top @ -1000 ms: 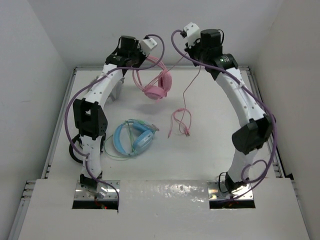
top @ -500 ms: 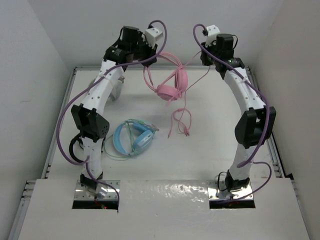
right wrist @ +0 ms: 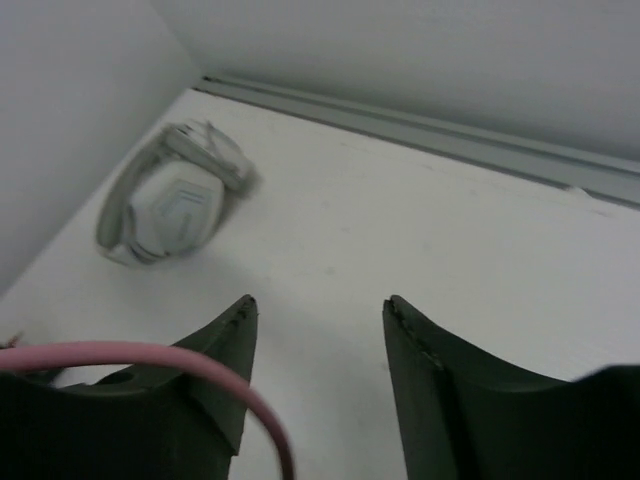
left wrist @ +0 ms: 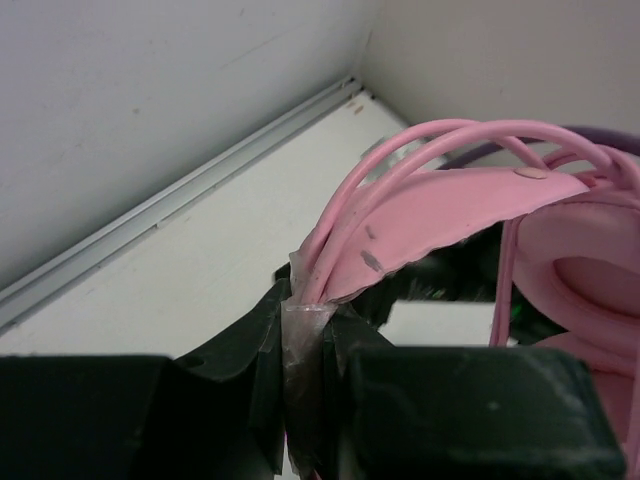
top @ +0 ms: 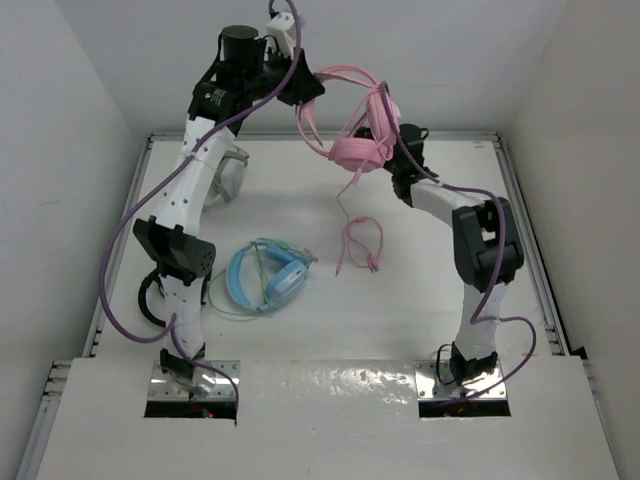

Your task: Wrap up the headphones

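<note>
The headphones [top: 358,148] hang in the air from my left claw [left wrist: 305,322], well above the table [top: 420,300] and toward its far edge. That claw is pinched tight on the middle of the pink headband [left wrist: 450,200]. From the left wrist camera the band and its thin wire hoops rise out of the closed fingers and arch away to the right, and one padded ear cup [left wrist: 590,265] sits at the far end of the arch. From above, my left claw [top: 308,92] is raised high. The two ear cups dangle just below and to the right of it. The thin pink cable [top: 347,240] drops from the cups down to the table and lies there in a loose loop, well below the claw. My right claw [right wrist: 315,305] is spread wide with nothing between its fingers, only bare table showing through the gap. A thin pink strand [right wrist: 120,350] of the headphones curves across the front of one finger, and I cannot tell whether it touches. From above, the right claw is mostly hidden behind the hanging ear cups, close up against them. Ahead and to the left of the right claw, near the corner of the walls, lie the grey headphones [right wrist: 170,205]. The light-blue headphones [top: 265,275] rest flat on the table well below my left claw, nearer to its base.
</note>
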### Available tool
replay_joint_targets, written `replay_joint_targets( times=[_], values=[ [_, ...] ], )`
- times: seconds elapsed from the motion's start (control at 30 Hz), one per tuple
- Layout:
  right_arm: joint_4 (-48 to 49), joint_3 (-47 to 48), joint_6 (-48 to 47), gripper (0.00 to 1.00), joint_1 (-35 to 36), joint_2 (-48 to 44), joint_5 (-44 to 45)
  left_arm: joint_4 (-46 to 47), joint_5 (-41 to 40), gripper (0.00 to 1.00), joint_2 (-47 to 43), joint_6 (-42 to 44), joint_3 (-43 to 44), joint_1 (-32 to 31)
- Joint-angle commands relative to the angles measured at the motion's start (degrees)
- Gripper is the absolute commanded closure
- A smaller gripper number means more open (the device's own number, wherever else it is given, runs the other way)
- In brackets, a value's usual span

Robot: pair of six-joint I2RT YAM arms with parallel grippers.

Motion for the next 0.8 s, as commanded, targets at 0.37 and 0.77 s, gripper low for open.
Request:
replay_joint_targets(
  times=[0.37, 0.77],
  values=[
    [7.72, -0.69, 5.74, 0.34, 6.09, 9.58, 3.59, 17.51, -0.30, 1.00, -3.12, -24.82, 9.88, 7.36],
    [5.88, -5.81, 3.02, 0.40, 8.55, 6.23, 5.69, 11.00, -9.02, 1.00, -3.20, -20.06, 10.77, 8.76]
  ],
)
